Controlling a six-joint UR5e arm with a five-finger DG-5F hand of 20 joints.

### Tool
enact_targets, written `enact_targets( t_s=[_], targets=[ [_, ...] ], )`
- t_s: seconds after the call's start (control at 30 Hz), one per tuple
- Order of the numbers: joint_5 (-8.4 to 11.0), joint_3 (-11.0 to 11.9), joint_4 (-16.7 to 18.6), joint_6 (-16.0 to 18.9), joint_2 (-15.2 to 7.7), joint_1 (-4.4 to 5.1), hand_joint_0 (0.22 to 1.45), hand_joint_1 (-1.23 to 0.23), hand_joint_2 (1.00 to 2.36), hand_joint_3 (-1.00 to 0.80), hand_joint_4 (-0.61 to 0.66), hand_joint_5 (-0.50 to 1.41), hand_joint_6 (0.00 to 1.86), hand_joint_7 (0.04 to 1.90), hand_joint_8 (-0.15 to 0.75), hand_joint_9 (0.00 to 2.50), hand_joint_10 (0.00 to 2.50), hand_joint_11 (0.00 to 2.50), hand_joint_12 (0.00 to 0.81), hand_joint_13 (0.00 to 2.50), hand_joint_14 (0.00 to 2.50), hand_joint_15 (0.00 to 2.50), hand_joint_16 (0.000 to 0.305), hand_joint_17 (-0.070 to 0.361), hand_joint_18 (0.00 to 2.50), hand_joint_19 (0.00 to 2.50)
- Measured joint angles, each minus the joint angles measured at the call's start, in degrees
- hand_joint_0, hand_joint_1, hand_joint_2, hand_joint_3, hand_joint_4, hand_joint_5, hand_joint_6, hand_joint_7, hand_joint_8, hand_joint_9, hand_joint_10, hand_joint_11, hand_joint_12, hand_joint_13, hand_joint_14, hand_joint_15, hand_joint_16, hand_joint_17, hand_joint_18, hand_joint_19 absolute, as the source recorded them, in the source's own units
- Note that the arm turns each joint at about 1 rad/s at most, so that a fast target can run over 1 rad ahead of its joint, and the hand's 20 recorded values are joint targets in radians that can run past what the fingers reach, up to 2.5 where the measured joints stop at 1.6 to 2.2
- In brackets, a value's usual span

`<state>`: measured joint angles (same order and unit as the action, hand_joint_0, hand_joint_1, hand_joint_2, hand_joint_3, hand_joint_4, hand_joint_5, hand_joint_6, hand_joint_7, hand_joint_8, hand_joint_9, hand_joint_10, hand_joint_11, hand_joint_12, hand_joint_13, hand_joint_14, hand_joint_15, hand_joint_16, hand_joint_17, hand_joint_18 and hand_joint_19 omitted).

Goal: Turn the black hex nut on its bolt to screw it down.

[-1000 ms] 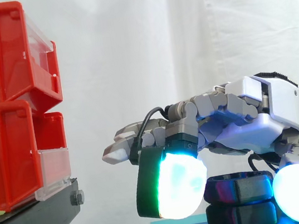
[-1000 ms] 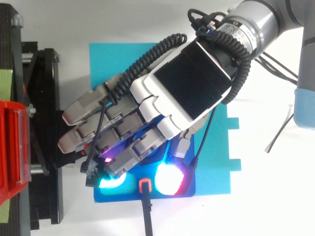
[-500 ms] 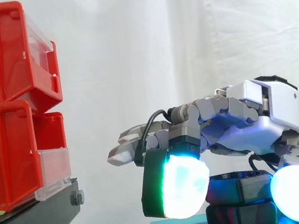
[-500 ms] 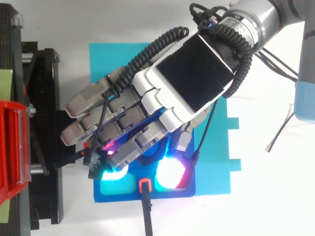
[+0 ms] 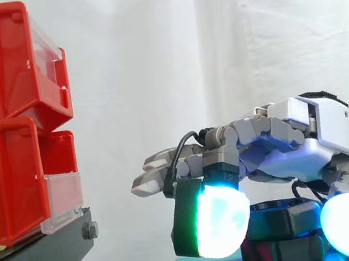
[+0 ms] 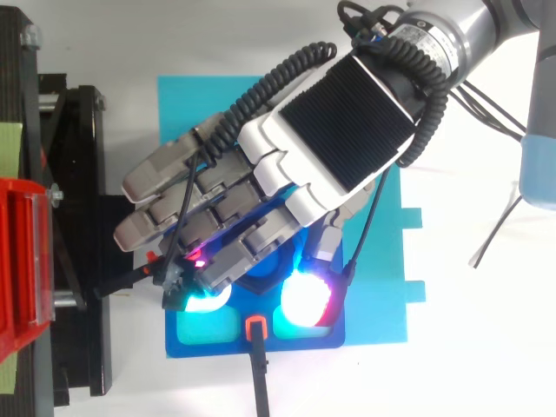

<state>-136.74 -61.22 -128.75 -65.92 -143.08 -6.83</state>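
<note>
At the lower right of the side view, the robot hand (image 5: 295,145) hangs just over the black hex nut (image 5: 281,217) standing on the blue base (image 6: 208,346), whether it grips the nut I cannot tell, and the screwing-down seems underway with turning left to do.

You had the hand (image 6: 326,122) palm-down over the blue fixture plate (image 6: 333,337), which lay on a cyan mat (image 6: 187,104). The black hex nut (image 6: 263,280) was mostly hidden beneath the hand. An orange-tipped black clamp bar met the plate's lower edge. The black stand (image 6: 78,174) and a red bin (image 6: 17,261) stood at the left.
</note>
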Motion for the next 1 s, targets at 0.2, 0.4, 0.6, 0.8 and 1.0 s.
enact_targets(
  t_s=[0.2, 0.4, 0.6, 0.8, 1.0],
  targets=[
    [-0.38, 0.0, 0.0, -0.1, 0.0, -0.09, 0.39, -0.46, 1.0, -0.5, 0.15, -0.16, 0.56, 1.1, 0.209, 0.67, 0.01, 0.34, 0.122, 0.38, 0.01, 0.15, 0.016, 0.037, 0.0, 0.39],
    [-0.6, -0.4, 0.1, -0.4, 0.0, -0.18, 0.45, -0.55, 1.0, -0.5, 0.1, -0.16, 0.55, 1.15, 0.183, 0.67, 0.01, 0.35, 0.097, 0.37, 0.01, 0.16, 0.012, 0.026, 0.0, 0.4],
    [-0.62, -0.5, 0.2, -0.4, 0.0, -0.26, 0.46, -0.54, 1.0, -0.5, 0.1, -0.16, 0.55, 1.15, 0.179, 0.67, 0.01, 0.35, 0.093, 0.37, 0.01, 0.16, 0.011, 0.025, 0.0, 0.4],
    [-0.78, -0.5, 0.4, -0.4, 0.1, -0.58, 0.36, -0.34, 1.0, -0.5, 0.16, -0.16, 0.59, 1.05, 0.222, 0.68, 0.01, 0.35, 0.136, 0.38, 0.0, 0.14, 0.019, 0.043, 0.0, 0.4],
    [-1.22, -0.5, 1.0, -0.3, 0.1, -0.74, 0.32, -0.25, 1.0, -0.5, 0.17, -0.16, 0.6, 1.01, 0.246, 0.68, 0.01, 0.34, 0.159, 0.38, 0.0, 0.14, 0.022, 0.051, 0.0, 0.39]
  ],
)
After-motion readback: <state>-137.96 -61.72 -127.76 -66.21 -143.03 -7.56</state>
